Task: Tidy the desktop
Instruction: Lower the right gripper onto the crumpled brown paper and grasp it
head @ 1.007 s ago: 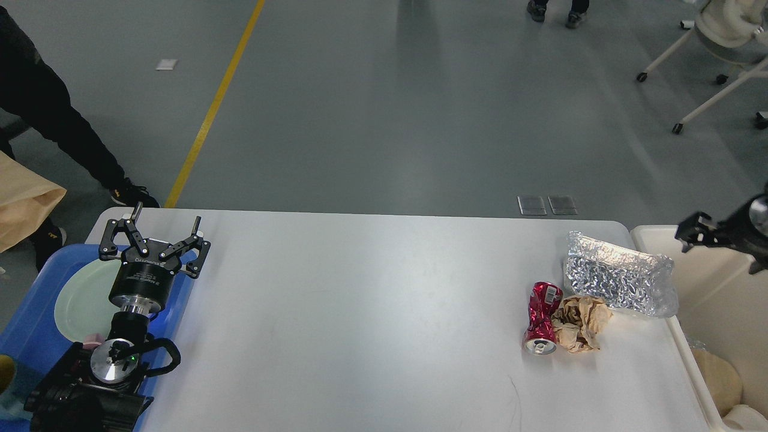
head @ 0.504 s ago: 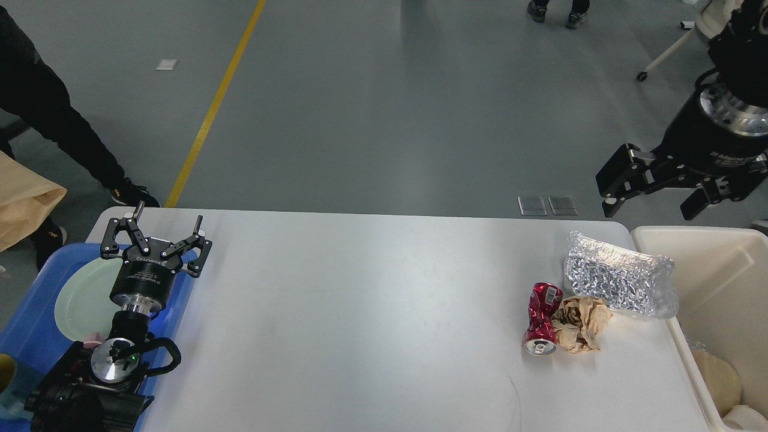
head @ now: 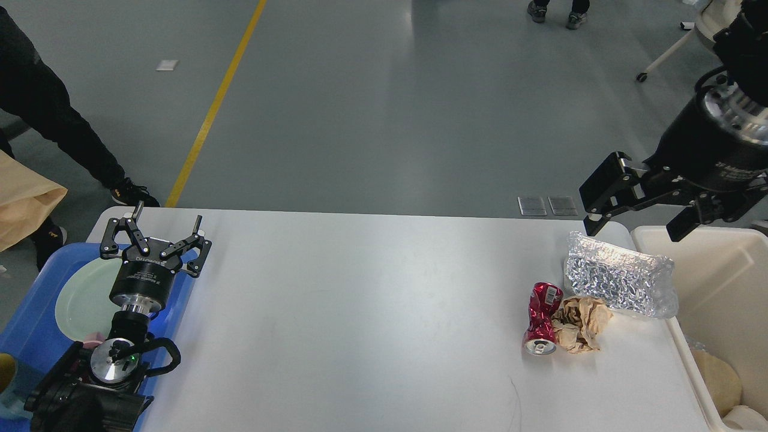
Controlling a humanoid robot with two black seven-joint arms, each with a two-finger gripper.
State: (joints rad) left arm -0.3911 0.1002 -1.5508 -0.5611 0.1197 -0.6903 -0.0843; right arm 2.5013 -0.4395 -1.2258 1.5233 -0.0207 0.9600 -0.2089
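Observation:
The white desktop (head: 372,312) fills the lower middle of the head view. On its right side lie a crushed red can (head: 542,318), a crumpled brown paper ball (head: 579,323) touching it, and a crinkled silver foil bag (head: 619,277) behind them. My right gripper (head: 636,229) hangs open above the foil bag's far edge, holding nothing. At the desktop's far left corner my left gripper (head: 167,219) stands open and empty, above the edge of the blue tray (head: 30,336).
The blue tray holds a pale green plate (head: 81,300). A cream bin (head: 720,288) stands against the desktop's right edge with some rubbish inside. A person's leg and shoe (head: 129,192) are beyond the left corner. A wheeled white frame (head: 678,48) stands at the far right.
My right arm swung up into view from the right edge, then moved left so that its open gripper is over the foil bag. The left arm has stayed still.

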